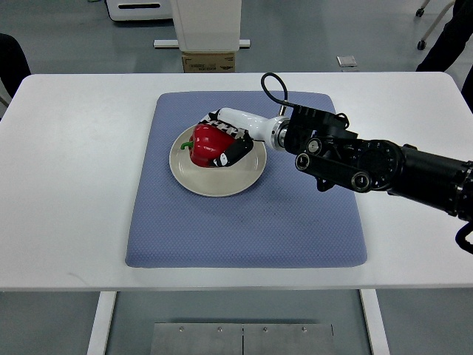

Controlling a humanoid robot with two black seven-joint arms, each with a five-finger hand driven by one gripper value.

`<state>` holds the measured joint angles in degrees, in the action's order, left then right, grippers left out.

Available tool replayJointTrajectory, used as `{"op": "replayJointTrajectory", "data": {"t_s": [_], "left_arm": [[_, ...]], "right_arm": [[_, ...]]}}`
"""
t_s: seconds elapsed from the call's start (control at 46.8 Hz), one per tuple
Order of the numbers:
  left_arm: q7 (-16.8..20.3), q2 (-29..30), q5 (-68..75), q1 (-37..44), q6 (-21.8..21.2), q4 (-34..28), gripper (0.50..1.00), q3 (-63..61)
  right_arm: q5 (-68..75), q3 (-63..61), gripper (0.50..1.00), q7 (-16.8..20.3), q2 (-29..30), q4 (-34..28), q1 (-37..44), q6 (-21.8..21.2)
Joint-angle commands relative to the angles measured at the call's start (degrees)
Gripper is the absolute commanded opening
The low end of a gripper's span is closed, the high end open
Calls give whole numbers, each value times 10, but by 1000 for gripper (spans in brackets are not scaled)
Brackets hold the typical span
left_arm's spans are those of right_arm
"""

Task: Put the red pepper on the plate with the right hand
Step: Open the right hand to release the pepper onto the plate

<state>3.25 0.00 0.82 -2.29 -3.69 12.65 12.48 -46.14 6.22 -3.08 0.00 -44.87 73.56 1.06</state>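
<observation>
Since the task asks for the red pepper [205, 146] to end up on the plate [222, 183], the right robot hand [228, 144] reaches in from the right edge and holds the pepper low over the plate's upper left part. Its fingers are curled around the pepper, one dark-tipped finger [235, 151] lying across the near side and the white and black ones wrapping over the back, so the pepper is pinched between them. The pepper appears to be resting on or just above the plate; from this steep angle I cannot tell whether it bears its own weight yet. Its green stem [189, 145] points left, away from the palm, which keeps the stem out of the grasp.

The cream plate sits in the upper middle of a blue mat [244, 222], and the mat lies in the centre of the white counter [74, 185], probably to give a soft, non-slip base and a plain background for the work. A black cable [272, 85] loops up from the wrist, clear of the plate. The left arm is out of view.

Beyond the counter's far edge stands a cardboard box [209, 62] with a pale label; its print is too small to read. No other writing or brand can be made out.

By my judgement, the placing is nearly done, and what remains is to let go.
</observation>
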Motion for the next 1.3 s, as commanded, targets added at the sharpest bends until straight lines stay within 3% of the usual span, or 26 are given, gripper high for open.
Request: {"op": "replayJointTrajectory", "data": {"t_s": [0.0, 0.278, 0.321, 0.449, 0.492, 1.069, 1.283], "left_arm": [[0, 0, 1, 0, 0, 0, 1000, 0], [0, 0, 0, 0, 0, 0, 1000, 0], [0, 0, 0, 0, 0, 0, 1000, 0], [0, 0, 1, 0, 0, 0, 1000, 0], [0, 0, 1, 0, 0, 0, 1000, 0], [0, 0, 0, 0, 0, 0, 1000, 0], [0, 0, 1, 0, 0, 0, 1000, 0]], "right_arm": [[0, 0, 500, 0, 0, 3, -4, 0], [1, -4, 500, -5, 0, 14, -15, 3], [1, -9, 572, -5, 0, 14, -17, 2], [2, -21, 949, -5, 0, 14, -25, 3], [2, -23, 983, -5, 0, 14, -25, 2], [30, -69, 1000, -4, 0, 13, -19, 2], [93, -133, 998, -2, -55, 13, -41, 2]]}}
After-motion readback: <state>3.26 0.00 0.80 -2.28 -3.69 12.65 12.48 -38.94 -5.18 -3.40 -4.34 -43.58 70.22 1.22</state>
